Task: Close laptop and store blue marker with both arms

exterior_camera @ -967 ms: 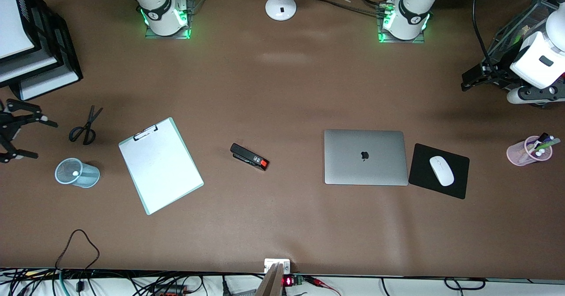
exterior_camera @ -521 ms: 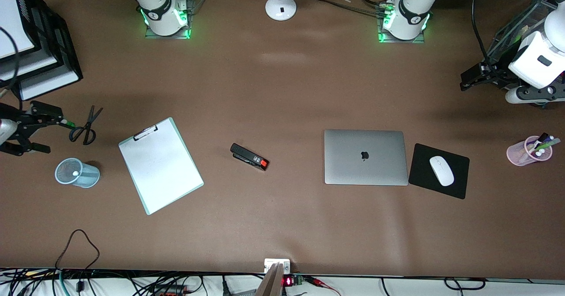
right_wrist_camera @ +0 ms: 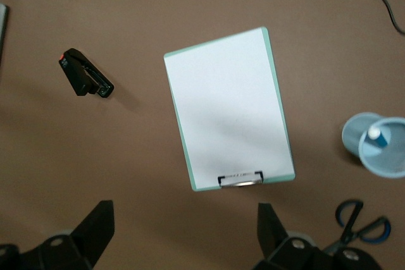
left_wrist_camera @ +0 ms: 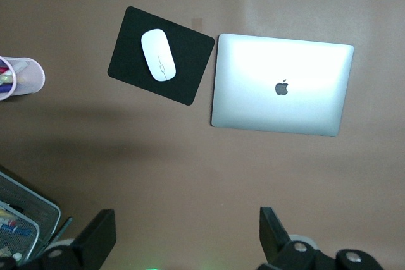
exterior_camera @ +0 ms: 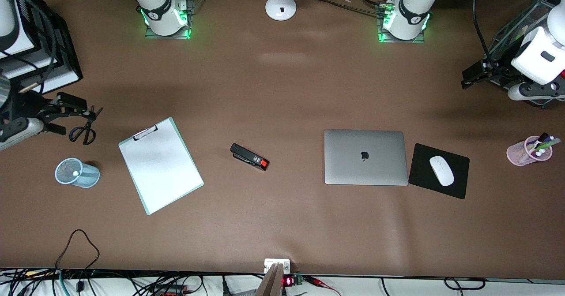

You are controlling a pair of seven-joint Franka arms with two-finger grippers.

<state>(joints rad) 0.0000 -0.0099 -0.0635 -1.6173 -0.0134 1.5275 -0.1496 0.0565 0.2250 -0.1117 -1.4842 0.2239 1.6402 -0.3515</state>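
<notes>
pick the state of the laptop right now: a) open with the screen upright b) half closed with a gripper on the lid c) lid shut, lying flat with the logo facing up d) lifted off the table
c: the laptop lies flat on the table beside the mouse pad, lid down with the apple logo showing, and neither open gripper is near it: the left gripper and the right gripper are each out at their own end of the table.
</notes>
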